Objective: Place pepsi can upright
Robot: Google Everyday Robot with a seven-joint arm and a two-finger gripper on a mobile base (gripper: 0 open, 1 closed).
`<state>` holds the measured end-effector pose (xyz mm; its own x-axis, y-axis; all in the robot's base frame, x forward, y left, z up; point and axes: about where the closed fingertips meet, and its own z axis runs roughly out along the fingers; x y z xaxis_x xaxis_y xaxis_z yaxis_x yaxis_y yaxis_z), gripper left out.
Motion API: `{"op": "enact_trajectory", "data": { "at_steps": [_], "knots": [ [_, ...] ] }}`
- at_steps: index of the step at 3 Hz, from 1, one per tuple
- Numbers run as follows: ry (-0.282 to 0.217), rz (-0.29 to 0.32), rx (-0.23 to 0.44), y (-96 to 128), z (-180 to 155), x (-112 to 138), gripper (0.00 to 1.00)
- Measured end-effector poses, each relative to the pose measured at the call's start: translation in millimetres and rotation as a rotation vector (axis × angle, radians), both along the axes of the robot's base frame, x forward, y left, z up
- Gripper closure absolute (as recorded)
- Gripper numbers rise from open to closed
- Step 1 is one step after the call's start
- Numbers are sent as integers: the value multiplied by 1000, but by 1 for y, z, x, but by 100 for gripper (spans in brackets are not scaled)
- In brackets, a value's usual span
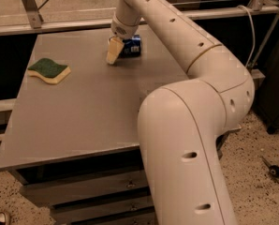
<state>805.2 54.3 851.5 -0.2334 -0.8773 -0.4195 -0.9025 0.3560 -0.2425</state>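
**Item, task object.** Pepsi can (131, 46): one. It sat on the table (83, 107) at the upper centre of the frame, near the far edge. Dark blue with pale lettering. Whether it lay on its side or stood on end could not be told from this view.

**Item, gripper.** Gripper (115, 53): one. It was at the can's left side, low over the tabletop, touching the can or just beside it. Whether it was open or clamped on the can could not be told.

**Item, arm.** Arm (177, 36): one, white, sweeping from the lower right of the frame up to the can.

**Item, sponge.** Sponge (48, 70): one, green over yellow, at the left of the table, well apart from the can.

**Handling note (judgement).** The step in hand looked like taking or turning the can.
- Grip across the body, not the silver ends.
- Rotate until a flat end faces squarely down.
- Lower it fully onto the surface before letting go; a smooth, round can would roll if freed while tilted.
- Keep it back from the far edge.
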Motion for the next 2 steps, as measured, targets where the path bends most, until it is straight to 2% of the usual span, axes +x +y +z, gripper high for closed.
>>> {"op": "enact_trajectory", "data": {
  "at_steps": [1, 2],
  "knots": [
    [14, 4, -11, -6, -2, 3, 56],
    [-10, 11, 0, -10, 13, 3, 79]
  ]
}}
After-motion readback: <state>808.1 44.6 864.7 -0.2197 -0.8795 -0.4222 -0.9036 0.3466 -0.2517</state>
